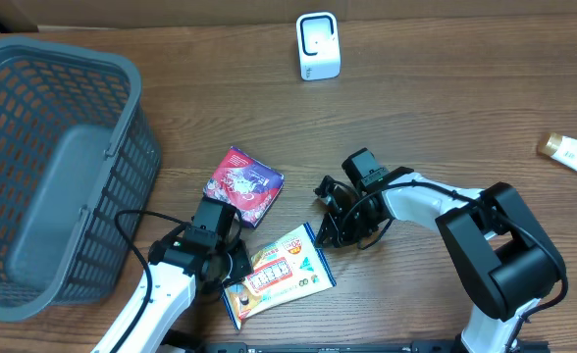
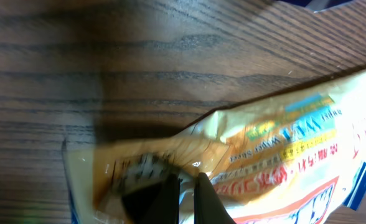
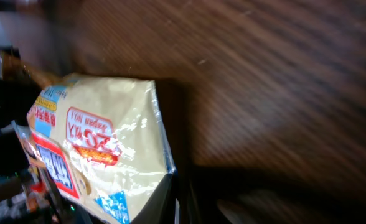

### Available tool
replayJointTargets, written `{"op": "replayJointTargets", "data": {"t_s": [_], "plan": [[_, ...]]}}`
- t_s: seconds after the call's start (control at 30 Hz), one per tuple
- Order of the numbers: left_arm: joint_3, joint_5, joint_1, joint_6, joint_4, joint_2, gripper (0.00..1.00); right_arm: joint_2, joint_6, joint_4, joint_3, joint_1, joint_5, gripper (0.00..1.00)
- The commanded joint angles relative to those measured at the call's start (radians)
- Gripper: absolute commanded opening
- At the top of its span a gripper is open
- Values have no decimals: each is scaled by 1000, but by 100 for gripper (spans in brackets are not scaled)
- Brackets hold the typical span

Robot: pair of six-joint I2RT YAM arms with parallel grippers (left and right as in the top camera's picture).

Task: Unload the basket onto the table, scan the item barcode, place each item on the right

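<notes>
Overhead first: got a snack pouch (image 1: 281, 273) lying flat on the wooden table (image 1: 445, 108) down around 6 o'clock, printed face up, so probably no barcode facing anything useful yet. Spotting the white barcode scanner (image 1: 318, 46) standing way up at 12 o'clock, well apart from the pouch. Also seeing a grey basket (image 1: 143, 147) over at 9 o'clock, a purple packet (image 1: 242, 184) just beside the pouch at its 11 o'clock, and a tube (image 1: 570, 152) out at 3 o'clock.

Switching to the left wrist view: left gripper (image 2: 184, 191) pressed together, fingertips at the printed film, in from the blue sealed edge at the pouch's 9 o'clock end. Guessing that placement is meant to lift the pouch.

As for the right gripper (image 1: 330, 224), parked right at the pouch's 1 o'clock corner. Can tell from the right wrist view it's almost shut at that corner, not spread off it. Reckon a hold at both ends would keep the floppy film taut for a clean read at the scanner.
</notes>
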Motion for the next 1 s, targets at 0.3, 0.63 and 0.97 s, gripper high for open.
{"op": "replayJointTargets", "data": {"t_s": [0.3,0.63,0.97], "plan": [[-17,63,29,9,6,37,4,19,-59,-63,21,-29,-67,100],[-17,63,29,8,9,37,4,40,-100,-24,12,110,-189,100],[-17,63,29,7,9,37,4,58,-88,-66,12,178,-571,23]]}}
